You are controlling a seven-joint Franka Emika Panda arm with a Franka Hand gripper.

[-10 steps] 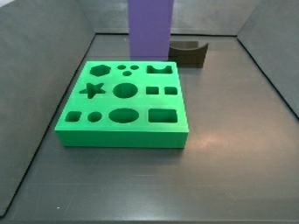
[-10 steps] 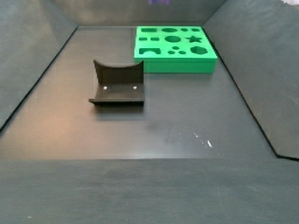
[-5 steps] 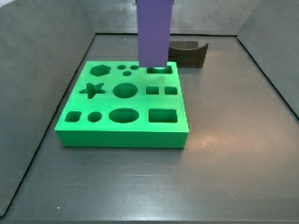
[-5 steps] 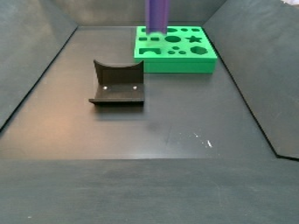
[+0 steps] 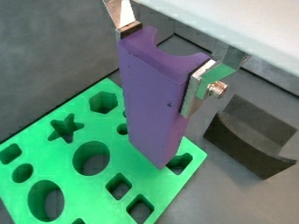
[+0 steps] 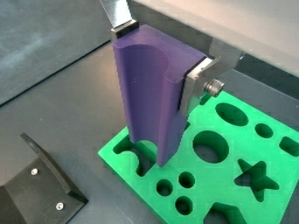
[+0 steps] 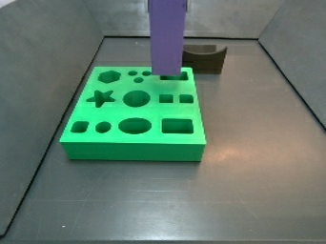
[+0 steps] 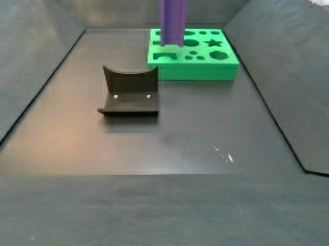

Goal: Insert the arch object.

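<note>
The arch object (image 5: 152, 105) is a tall purple column with a semicircular notch along one face. It hangs upright in both wrist views and both side views (image 7: 166, 38) (image 8: 172, 19). My gripper (image 5: 162, 59) is shut on its upper end, one silver finger on each side, as the wrist view (image 6: 158, 52) also shows. The gripper is above the top edge of both side views. The column's lower end is just above the green board (image 7: 128, 143), near the arch-shaped hole (image 7: 182, 73) in its back corner. It has not entered the hole.
The dark fixture (image 8: 129, 91) stands on the grey floor apart from the board, and shows behind it in a side view (image 7: 204, 57). The board (image 8: 193, 72) has several other shaped holes, among them a star (image 7: 102, 97). Grey walls enclose the floor.
The purple column has come down from high above the board to just above it, near its corner hole. Over the last half second it has hardly moved.
</note>
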